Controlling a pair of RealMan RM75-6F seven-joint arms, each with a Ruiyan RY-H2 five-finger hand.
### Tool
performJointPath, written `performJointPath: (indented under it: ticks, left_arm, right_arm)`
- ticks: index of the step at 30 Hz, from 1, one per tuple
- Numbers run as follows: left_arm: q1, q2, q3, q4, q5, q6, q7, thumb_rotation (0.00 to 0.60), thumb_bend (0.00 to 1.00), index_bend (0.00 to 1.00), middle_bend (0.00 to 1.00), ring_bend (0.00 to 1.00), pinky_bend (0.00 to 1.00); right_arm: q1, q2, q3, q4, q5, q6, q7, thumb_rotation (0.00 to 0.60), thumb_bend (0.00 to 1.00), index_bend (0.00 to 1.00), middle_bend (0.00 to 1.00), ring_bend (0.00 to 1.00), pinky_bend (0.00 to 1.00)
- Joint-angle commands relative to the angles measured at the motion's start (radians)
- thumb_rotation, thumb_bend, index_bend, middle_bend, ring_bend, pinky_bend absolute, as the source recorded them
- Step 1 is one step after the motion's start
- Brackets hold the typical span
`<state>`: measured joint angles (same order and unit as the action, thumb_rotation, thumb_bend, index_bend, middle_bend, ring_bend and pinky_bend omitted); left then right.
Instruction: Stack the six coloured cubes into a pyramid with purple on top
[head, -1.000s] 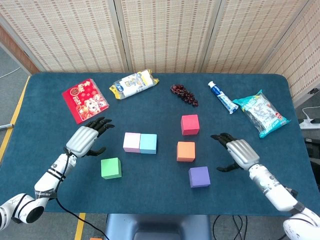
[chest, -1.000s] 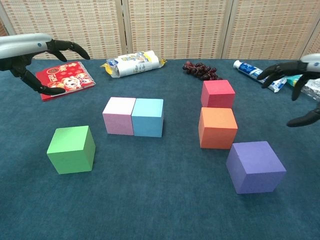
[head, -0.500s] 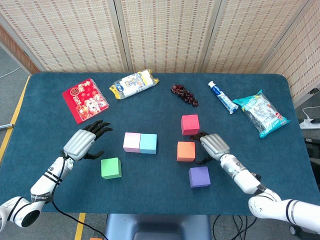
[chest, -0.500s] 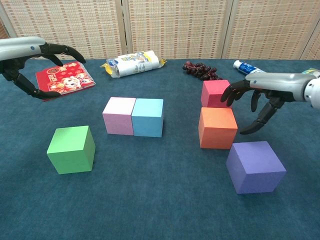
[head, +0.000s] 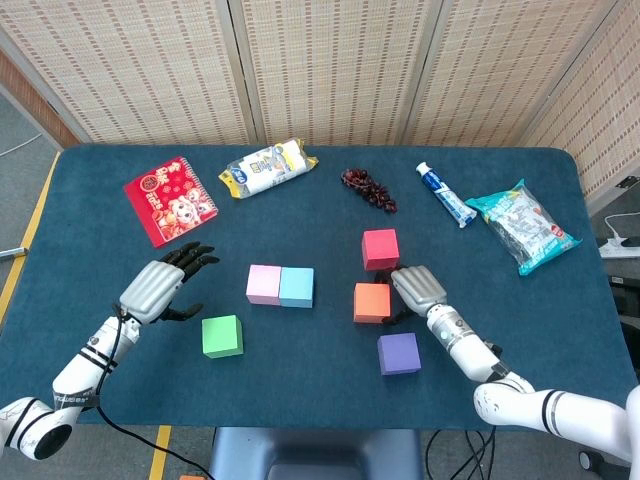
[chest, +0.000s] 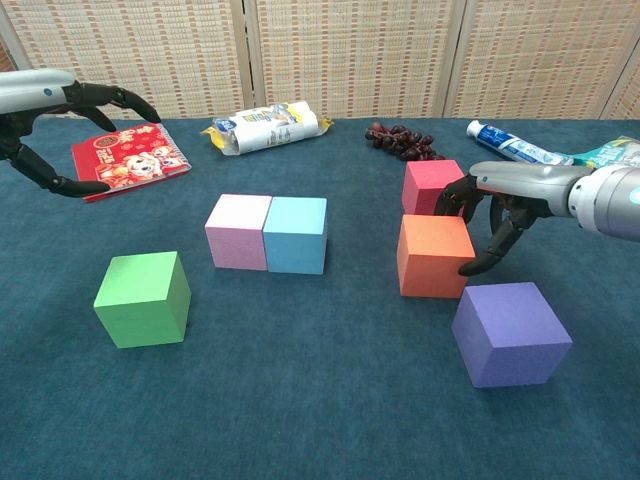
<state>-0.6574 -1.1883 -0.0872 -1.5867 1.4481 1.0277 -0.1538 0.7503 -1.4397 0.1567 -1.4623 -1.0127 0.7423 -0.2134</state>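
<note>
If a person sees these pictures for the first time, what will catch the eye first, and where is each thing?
Six bright cubes lie unstacked on the dark blue table: the pink cube touches the light blue cube at the centre, with the green cube apart at front left. The right hand reaches beside the orange cube, with the red cube behind and the purple cube in front. The left hand hovers open at the left.

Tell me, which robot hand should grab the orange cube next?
Probably the right hand. Its fingers are spread right beside the orange cube, almost around it. The left hand hovers far across the table, nearer the green cube.
</note>
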Motion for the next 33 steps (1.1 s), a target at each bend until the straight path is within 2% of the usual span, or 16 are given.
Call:
performJointPath:
  ticks: [1,4,8,15,22,33]
  left_arm:
    - [0.000,0.001,0.000,0.002,0.003,-0.002,-0.007,0.600,0.32,0.17,0.09,0.02,0.18]
    - [0.001,0.001,-0.001,0.004,0.008,-0.001,-0.017,0.600,0.32,0.17,0.09,0.02,0.18]
    - [0.000,0.002,0.000,0.007,0.014,-0.004,-0.030,0.600,0.32,0.16,0.08,0.02,0.18]
    - [0.003,0.003,-0.001,0.013,0.018,-0.003,-0.045,0.600,0.32,0.16,0.08,0.02,0.18]
    - [0.005,0.004,0.000,0.018,0.011,-0.010,-0.045,0.600,0.32,0.15,0.08,0.02,0.18]
    - [0.010,0.005,-0.001,0.016,0.000,-0.016,-0.046,0.600,0.32,0.14,0.08,0.02,0.17]
  right_arm:
    - [0.001,-0.018,-0.002,0.013,0.005,0.015,-0.003,0.600,0.23,0.47,0.46,0.43,0.60]
    - [0.005,-0.032,0.005,0.016,0.007,0.026,0.004,0.600,0.25,0.54,0.50,0.46,0.61]
    - [0.014,-0.045,0.017,0.020,0.001,0.026,0.024,0.600,0.25,0.55,0.50,0.46,0.61]
    - [0.064,-0.089,0.045,0.090,-0.010,-0.013,0.048,0.600,0.26,0.55,0.50,0.46,0.61]
    - [0.150,-0.114,0.070,0.173,-0.022,-0.098,0.047,0.600,0.26,0.53,0.50,0.45,0.61]
    - [0.215,-0.137,0.060,0.231,0.025,-0.167,0.036,0.600,0.26,0.50,0.50,0.43,0.61]
